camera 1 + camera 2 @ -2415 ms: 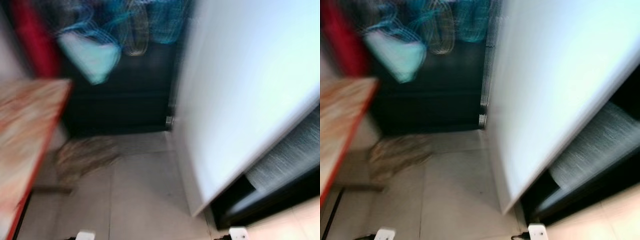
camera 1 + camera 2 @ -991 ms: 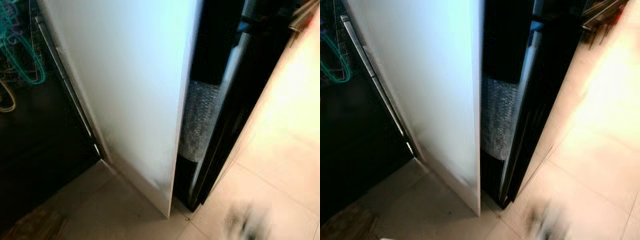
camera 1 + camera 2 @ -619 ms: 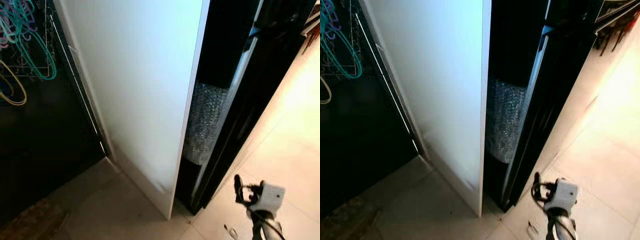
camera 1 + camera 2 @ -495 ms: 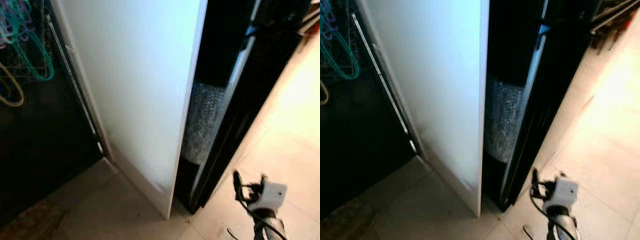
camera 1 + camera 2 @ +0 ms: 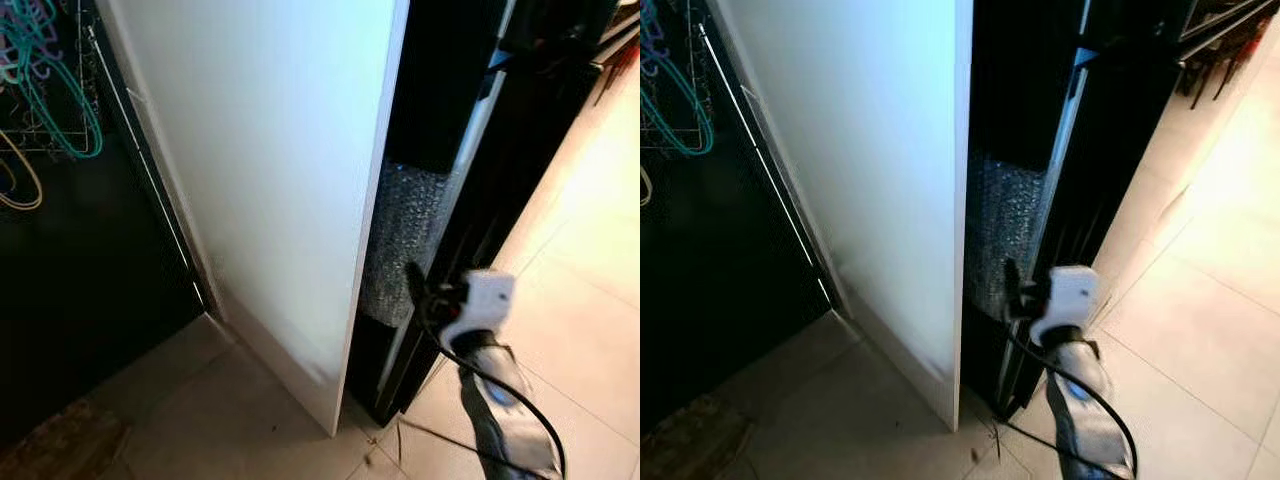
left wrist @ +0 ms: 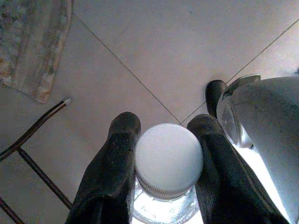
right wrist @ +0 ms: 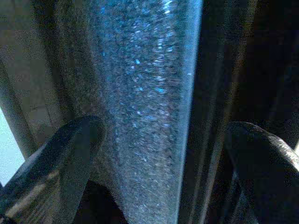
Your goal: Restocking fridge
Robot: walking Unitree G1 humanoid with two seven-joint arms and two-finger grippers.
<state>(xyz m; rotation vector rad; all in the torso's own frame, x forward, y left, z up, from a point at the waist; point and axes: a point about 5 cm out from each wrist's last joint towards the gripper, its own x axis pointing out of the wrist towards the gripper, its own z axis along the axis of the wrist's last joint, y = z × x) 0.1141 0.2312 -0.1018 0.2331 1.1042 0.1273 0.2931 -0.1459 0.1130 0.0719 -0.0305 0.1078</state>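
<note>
Gripping a clear bottle (image 6: 164,196) just below its white cap (image 6: 169,161), the left end effector (image 6: 164,154) has one black finger pressed on each side of the neck, above pale floor tiles (image 6: 187,51). The right end effector (image 5: 415,290) is raised at the dark gap between the white fridge door (image 5: 270,150) and the black fridge body (image 5: 520,160), its fingers (image 7: 60,163) spread wide and pinching nothing. Straight ahead of it in the gap is a silvery bubble-textured panel (image 7: 145,93). Teal and yellow hangers (image 5: 50,90) hang on a wire rack left of the door.
</note>
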